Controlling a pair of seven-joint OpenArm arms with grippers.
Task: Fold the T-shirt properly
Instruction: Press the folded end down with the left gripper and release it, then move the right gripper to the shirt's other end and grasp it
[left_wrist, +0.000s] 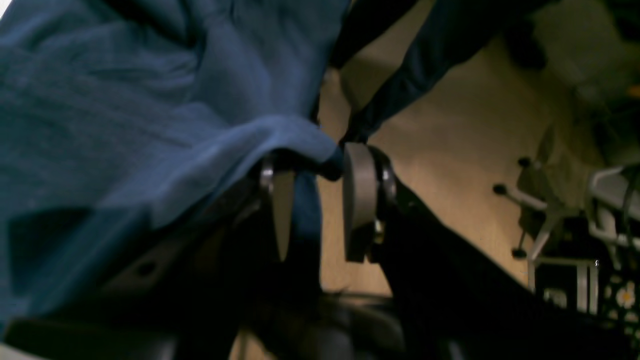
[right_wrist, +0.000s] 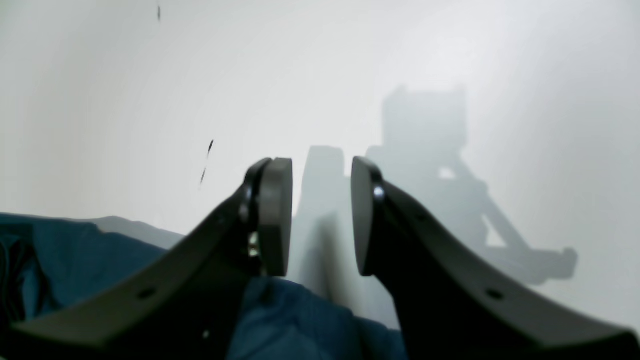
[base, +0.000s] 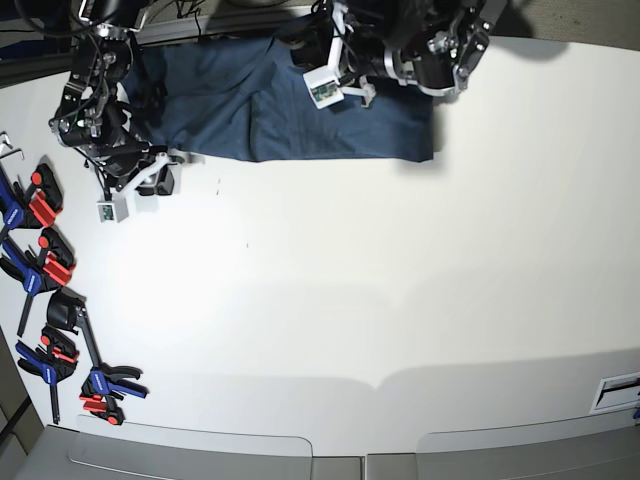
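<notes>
Clamps (base: 45, 262): laid along the table's left edge, well apart from the cloth.
Right gripper (right_wrist: 320, 215): jaws spread, nothing held, beside the cloth's left end.
T-shirt (base: 300, 115): spread at the white table (base: 400, 300) far edge.
Left gripper (left_wrist: 320, 170): pinched on a lifted fold of T-shirt.

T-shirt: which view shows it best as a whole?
Base view: the T-shirt lies spread along the table's far edge. The left wrist shows only fabric held in the left tool; the right wrist shows only an edge, bottom left.
</notes>
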